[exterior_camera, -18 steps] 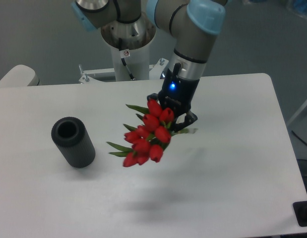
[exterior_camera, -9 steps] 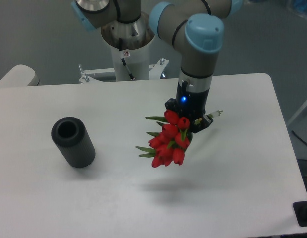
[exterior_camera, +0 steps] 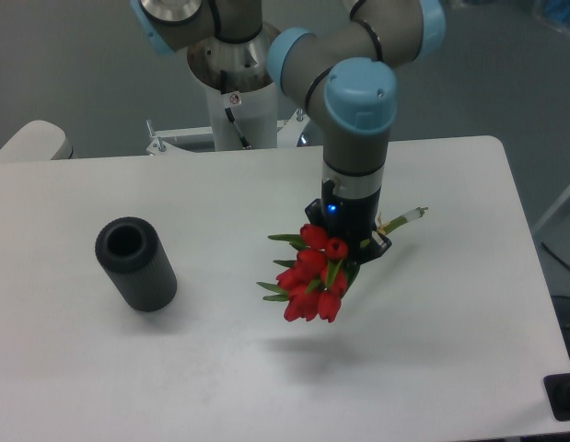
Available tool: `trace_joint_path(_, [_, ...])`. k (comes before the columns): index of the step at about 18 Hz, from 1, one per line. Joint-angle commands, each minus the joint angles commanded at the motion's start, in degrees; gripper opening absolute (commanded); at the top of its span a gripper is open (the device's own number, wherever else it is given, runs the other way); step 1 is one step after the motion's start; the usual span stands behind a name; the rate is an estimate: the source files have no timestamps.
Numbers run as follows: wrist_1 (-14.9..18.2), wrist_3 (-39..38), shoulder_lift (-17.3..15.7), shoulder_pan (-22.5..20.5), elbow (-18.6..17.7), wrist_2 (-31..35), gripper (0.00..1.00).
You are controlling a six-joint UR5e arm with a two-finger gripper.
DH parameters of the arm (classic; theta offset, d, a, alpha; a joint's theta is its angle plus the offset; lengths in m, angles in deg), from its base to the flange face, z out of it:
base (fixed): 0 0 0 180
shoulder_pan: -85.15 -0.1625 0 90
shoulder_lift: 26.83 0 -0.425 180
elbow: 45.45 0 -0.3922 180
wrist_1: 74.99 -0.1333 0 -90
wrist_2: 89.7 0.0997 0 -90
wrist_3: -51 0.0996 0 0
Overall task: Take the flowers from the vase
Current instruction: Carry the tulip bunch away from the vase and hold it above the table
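A bunch of red tulip flowers (exterior_camera: 312, 274) with thin green leaves hangs in the air over the middle of the table, buds pointing toward the front left. My gripper (exterior_camera: 351, 243) is shut on the bunch's stems, and the pale stem ends (exterior_camera: 409, 217) stick out to the right behind it. The dark grey vase (exterior_camera: 135, 263) stands upright at the left of the table, well apart from the flowers, its round hole empty.
The white table (exterior_camera: 450, 322) carries a faint shadow below the flowers. The arm's base column (exterior_camera: 237, 87) rises behind the far edge. A pale rounded object (exterior_camera: 31, 143) sits at the far left.
The gripper has carried the flowers right and toward the front, away from the vase, turning so the stem ends point more toward the back. The vase has not moved.
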Motion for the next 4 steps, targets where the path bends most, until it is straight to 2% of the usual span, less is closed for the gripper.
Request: trace_joint_path(4, [1.6,2.5,0.4,0.3,0.6,0.0,0.04])
